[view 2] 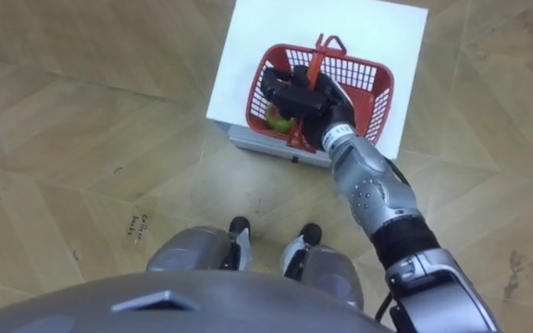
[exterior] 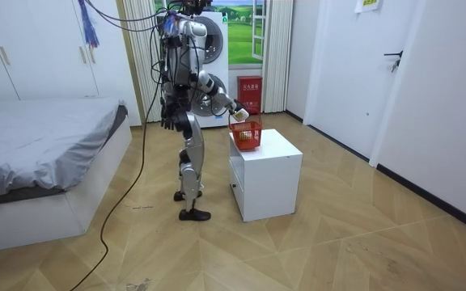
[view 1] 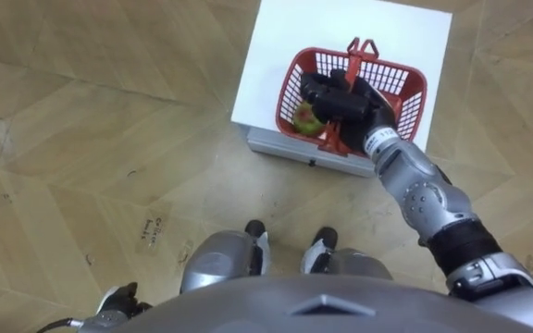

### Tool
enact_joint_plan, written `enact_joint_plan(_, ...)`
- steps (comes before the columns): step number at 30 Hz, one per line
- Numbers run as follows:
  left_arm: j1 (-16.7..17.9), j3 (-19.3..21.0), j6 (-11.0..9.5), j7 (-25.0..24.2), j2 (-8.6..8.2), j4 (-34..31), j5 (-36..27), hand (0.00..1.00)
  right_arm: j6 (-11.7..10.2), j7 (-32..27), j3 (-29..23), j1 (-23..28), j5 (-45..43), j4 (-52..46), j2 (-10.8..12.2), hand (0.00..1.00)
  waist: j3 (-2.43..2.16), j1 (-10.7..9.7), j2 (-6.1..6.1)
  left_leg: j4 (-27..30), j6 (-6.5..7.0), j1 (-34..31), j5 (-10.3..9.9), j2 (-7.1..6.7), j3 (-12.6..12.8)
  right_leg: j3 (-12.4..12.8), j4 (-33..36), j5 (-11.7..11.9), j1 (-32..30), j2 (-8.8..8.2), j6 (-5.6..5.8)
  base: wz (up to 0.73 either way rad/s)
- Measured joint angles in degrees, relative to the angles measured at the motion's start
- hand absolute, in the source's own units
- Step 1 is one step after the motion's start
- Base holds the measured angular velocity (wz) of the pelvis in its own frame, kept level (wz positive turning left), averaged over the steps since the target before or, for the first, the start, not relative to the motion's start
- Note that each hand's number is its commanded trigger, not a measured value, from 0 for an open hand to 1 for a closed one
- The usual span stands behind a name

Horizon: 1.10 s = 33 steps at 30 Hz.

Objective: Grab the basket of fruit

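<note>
Right arm forward, right hand [view 1: 345, 100] seemingly clenched, left hand [exterior: 167, 121] low

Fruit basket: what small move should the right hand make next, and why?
Probably opening to let go. The right hand looks curled round the upright handle of the fruit basket, which seems to sit on the white cabinet with fruit inside, so the handle can be released.

The basket [view 1: 407, 85], with fruit [view 1: 305, 117] inside, is at the cabinet's [view 1: 285, 55] near edge before the robot.
</note>
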Motion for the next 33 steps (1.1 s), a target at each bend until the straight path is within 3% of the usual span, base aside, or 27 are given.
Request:
enact_joint_plan(5,-0.03,0.01,-0.15,0.07,-0.01,-0.04,-0.37,0.00,-1.02,-1.02,-1.80,-0.52,0.43,2.35,-0.04,1.00,-0.06,-0.06,0.09,0.00,0.00,-0.12,0.00,-0.02,0.06,-0.12,0.02,-0.13,-0.05,-0.06,0.09,0.00)
enact_joint_plan(26,-0.02,0.05,-0.08,-0.98,-0.03,-0.05,0.51,0.00,-1.15,-3.12,-4.01,-2.29,1.19,2.84,-1.12,1.00,-0.18,0.03,-0.03,-0.55,0.39,-0.75,0.26,-0.49,0.87,-0.06,1.95,-0.86,-1.92,-1.00,0.33,0.00)
enact_joint_plan(27,-0.02,0.05,-0.08,-0.98,-0.03,-0.05,0.54,0.00,-1.15,-3.14,-4.00,-2.38,1.63,2.84,-1.15,0.24,-0.18,0.04,-0.04,-0.55,0.39,-0.72,0.27,-0.51,0.87,-0.08,2.02,-0.88,-1.92,-1.04,0.37,0.00)
enact_joint_plan(28,-0.02,0.05,-0.08,-0.99,-0.03,-0.05,0.64,0.00,-1.15,-3.16,-4.01,-2.55,2.25,2.83,-1.19,0.00,-0.18,0.05,-0.04,-0.56,0.40,-0.70,0.27,-0.55,0.87,-0.12,2.07,-0.89,-1.92,-1.10,0.39,0.00)
enact_joint_plan(33,-0.02,0.05,-0.08,-0.99,-0.03,-0.04,0.64,0.00,-1.15,-3.11,-4.02,-3.18,2.28,4.16,-1.18,0.00,-0.15,-0.04,-0.09,-0.58,0.55,-0.42,0.36,-0.59,0.89,-0.39,2.18,-0.90,-1.63,-1.35,0.40,0.00)
